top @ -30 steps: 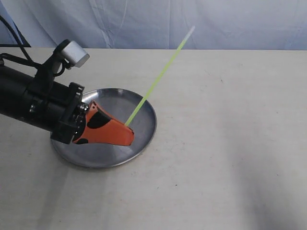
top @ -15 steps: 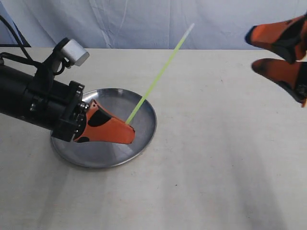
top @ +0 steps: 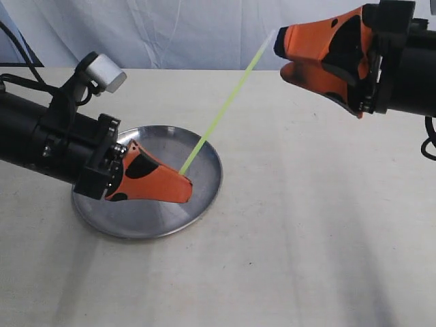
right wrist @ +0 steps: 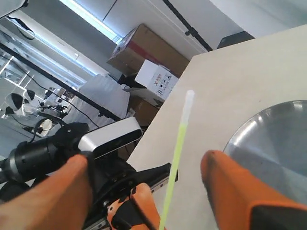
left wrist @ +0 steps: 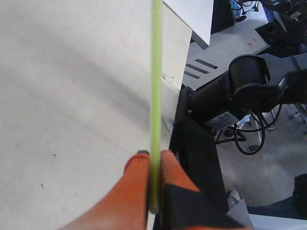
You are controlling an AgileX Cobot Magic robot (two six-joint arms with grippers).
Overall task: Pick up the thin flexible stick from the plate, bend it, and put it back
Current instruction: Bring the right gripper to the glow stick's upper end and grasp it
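Your left gripper (top: pixel 184 187) is clenched on the stick (top: pixel 225 107) over the plate (top: pixel 136 229), near the left edge of the desk (top: pixel 306 238); your right gripper (top: pixel 281 56) hangs released beside the stick's pale tip.

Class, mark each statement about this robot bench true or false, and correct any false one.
1. The left pincer is shut on the thin flexible stick. True.
2. The stick lies flat on the plate. False: it slants up and away, held by its lower end above the plate.
3. The right pincer is open near the stick's pale end. True.
4. The stick is bent into a sharp kink. False: it runs straight along its whole visible length.
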